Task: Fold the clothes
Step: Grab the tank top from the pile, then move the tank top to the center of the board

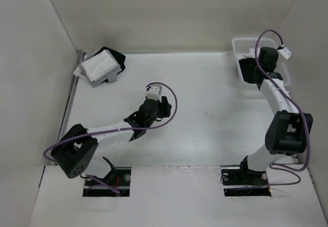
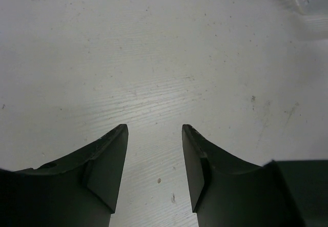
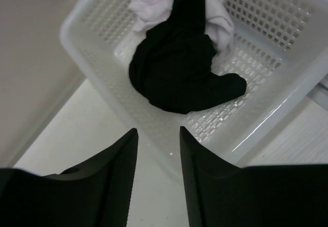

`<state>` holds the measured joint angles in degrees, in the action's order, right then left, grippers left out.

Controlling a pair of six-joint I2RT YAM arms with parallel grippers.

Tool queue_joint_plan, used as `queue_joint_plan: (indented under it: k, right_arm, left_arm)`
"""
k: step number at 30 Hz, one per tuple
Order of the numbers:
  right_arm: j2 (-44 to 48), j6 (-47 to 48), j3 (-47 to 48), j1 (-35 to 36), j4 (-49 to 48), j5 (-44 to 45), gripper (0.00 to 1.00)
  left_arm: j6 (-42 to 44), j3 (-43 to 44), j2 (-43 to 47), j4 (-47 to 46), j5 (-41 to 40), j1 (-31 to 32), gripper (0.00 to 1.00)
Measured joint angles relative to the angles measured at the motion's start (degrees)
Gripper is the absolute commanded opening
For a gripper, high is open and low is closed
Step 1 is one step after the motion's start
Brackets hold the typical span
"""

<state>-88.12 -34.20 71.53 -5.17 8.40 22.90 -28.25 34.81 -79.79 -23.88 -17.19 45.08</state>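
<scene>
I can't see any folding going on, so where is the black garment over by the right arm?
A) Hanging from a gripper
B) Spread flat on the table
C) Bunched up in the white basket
C: the right wrist view shows the black top crumpled inside the white basket against a white cloth, while the right gripper is open and holds nothing.

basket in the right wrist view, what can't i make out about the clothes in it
- Right wrist: the black top is bunched up, so its straps and neckline do not show, and it runs off the top edge.
- Right wrist: the white garment is partly hidden by it, also cut by that edge.
- Top external: the right arm covers most of the basket.
</scene>
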Motion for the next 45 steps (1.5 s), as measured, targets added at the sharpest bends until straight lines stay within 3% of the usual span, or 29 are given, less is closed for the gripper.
queue_joint_plan:
  k: [6, 15, 16, 18, 21, 22, 25, 30, 35, 40, 45]
  right_arm:
    - [-17.42, 2.51, 11.34, -5.33, 0.66, -1.90, 0.53]
    - [-31.52, 4.66, 22.75, -9.53, 0.66, -6.91, 0.52]
    - [-32.59, 4.66, 23.76, -9.81, 0.59, -7.30, 0.49]
    - [-34.64, 4.70, 25.51, -9.99, 0.68, -8.31, 0.28]
    - [-36.65, 4.22, 27.08, -9.94, 0.35, -10.34, 0.06]
    - [-36.83, 4.22, 27.10, -9.84, 0.07, -10.99, 0.01]
    - [-36.50, 3.96, 26.75, -9.75, -1.44, -11.91, 0.00]
    - [-26.58, 3.13, 16.63, -9.07, -5.40, -12.22, 0.00]
    - [-2.99, 2.86, 5.88, -4.37, -6.69, -11.21, 0.00]
    - [19.02, 3.32, 5.40, 8.04, -9.51, -11.04, 0.00]
    - [30.40, 5.09, 5.51, 23.41, -8.74, -10.25, 0.00]
  left_arm:
    - [-0.04, -0.26, 0.15, -1.33, 1.90, 0.02, 0.45]
    - [-0.83, -0.33, -0.48, -4.04, 4.72, -0.07, 0.45]
    - [-0.87, -0.33, -0.68, -4.15, 4.81, -0.07, 0.45]
    - [-0.90, -0.33, -1.18, -4.28, 5.05, -0.07, 0.44]
    - [-0.87, -0.33, -1.79, -4.55, 5.27, -0.07, 0.44]
    - [-0.87, -0.33, -2.05, -4.85, 5.40, -0.04, 0.44]
    - [-0.87, -0.33, -2.32, -5.07, 5.49, 0.00, 0.44]
    - [-0.87, -0.33, -2.32, -5.97, 5.55, 0.00, 0.44]
    - [-0.94, -0.35, -2.29, -6.40, 5.70, -0.07, 0.43]
    - [-1.95, -2.10, -1.01, -6.75, 5.75, -1.09, 0.43]
    - [-4.61, -5.81, 5.75, -5.90, 5.79, -6.86, 0.43]
